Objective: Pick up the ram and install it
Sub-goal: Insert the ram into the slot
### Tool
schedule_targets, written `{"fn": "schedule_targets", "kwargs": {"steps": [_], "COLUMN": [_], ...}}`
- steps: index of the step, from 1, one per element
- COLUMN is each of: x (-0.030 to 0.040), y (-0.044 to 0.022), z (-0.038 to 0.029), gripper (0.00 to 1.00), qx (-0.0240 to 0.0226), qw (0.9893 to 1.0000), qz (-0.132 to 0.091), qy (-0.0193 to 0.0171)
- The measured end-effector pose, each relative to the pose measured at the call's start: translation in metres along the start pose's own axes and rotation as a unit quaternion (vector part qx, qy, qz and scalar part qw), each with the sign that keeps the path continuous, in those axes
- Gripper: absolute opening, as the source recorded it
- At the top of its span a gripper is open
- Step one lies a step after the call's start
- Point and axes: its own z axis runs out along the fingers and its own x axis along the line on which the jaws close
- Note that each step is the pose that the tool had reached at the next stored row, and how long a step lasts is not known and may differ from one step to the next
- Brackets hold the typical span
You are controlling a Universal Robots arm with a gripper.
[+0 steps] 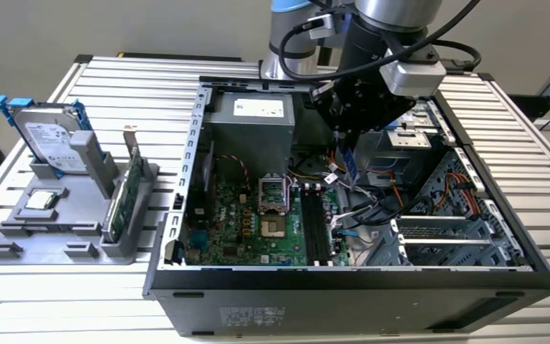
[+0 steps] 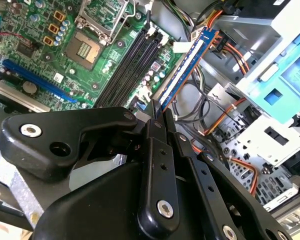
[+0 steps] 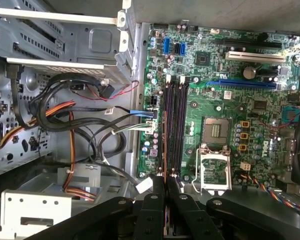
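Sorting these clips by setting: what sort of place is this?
Probably a robotics lab bench for PC assembly: an open computer case on a slatted aluminium table, parts fixture holding a hard drive, gripper holding the ram.

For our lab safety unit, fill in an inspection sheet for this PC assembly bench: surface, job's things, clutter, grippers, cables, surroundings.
Surface: slatted metal table, with an open computer case on it.
Job's things: ram held in the tool above the motherboard; the black memory slots are unfilled.
Clutter: grey holder at the exterior view's left, with a hard drive, a green expansion card and a small chip.
Grippers: tool shut on the ram, over the case.
Cables: orange, black and grey bundles loose beside the motherboard.
Surroundings: plain grey wall behind, a dark round object at the left, another metal frame at the right edge.
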Motion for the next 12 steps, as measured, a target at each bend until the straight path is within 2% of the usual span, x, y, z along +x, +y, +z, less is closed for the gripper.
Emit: {"fn": "schedule_targets", "kwargs": {"steps": [12], "x": [0.0001], "y": [0.0000], "z": [0.0026], "gripper": [0.00], "qx": [0.0000], "qw": [1.0000], "qz": [0.000], "qy": [0.0000]}}
